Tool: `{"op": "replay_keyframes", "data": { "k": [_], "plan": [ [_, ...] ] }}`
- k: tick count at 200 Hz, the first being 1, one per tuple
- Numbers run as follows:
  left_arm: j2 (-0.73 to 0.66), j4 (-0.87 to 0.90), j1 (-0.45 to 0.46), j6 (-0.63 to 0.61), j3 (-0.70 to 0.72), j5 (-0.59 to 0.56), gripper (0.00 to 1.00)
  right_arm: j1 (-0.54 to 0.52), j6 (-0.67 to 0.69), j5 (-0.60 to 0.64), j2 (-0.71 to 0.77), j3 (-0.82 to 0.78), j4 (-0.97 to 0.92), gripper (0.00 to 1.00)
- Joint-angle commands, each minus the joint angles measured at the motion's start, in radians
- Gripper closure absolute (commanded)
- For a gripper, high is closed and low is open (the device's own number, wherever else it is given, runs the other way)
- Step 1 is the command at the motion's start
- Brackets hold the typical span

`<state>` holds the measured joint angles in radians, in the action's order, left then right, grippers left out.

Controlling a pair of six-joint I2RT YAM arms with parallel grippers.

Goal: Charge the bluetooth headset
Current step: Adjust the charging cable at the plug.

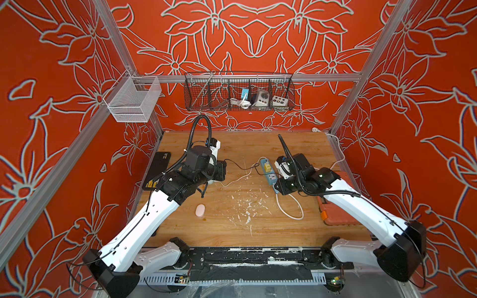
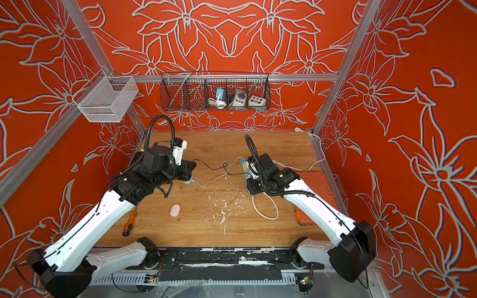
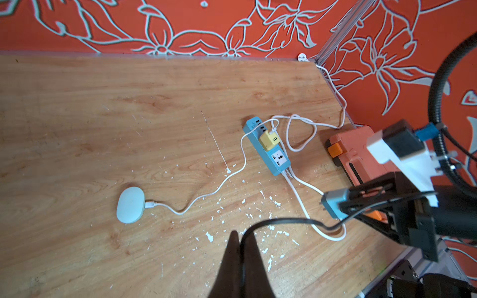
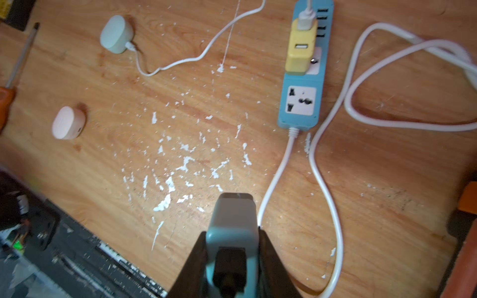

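Observation:
A pink headset case (image 4: 67, 123) lies on the wooden table with nothing plugged into it; it also shows in a top view (image 1: 200, 210). A pale green case (image 3: 130, 205) is joined by a white cable (image 3: 219, 185) to a yellow adapter (image 3: 268, 140) in the blue power strip (image 3: 280, 161). My left gripper (image 3: 241, 236) is shut on a thin black cable (image 3: 278, 221). That cable runs to a grey-blue charger plug (image 4: 233, 219), which my right gripper (image 4: 233, 233) is shut on, well above the table near the strip's cord end.
An orange toolbox (image 3: 353, 152) sits at the table's right edge. An orange-handled screwdriver (image 2: 128, 224) and a flat black device (image 1: 157, 167) lie at the left. The strip's white cord (image 4: 333, 206) loops over the table. Wire baskets (image 1: 238, 91) hang on the back rail.

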<state>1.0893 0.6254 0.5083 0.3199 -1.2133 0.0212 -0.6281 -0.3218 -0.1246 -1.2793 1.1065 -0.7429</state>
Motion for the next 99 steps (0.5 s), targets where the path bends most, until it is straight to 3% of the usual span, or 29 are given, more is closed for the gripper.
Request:
{"op": "replay_keyframes", "data": {
  "k": [1, 99],
  "plan": [
    [0.031, 0.043, -0.01, 0.027, -0.001, 0.053, 1.0, 0.008, 0.02, 0.143, -0.047, 0.039, 0.063, 0.94],
    [0.086, 0.088, -0.01, 0.05, -0.068, 0.145, 1.0, 0.088, 0.039, 0.101, -0.267, 0.116, 0.168, 0.95]
  ]
}}
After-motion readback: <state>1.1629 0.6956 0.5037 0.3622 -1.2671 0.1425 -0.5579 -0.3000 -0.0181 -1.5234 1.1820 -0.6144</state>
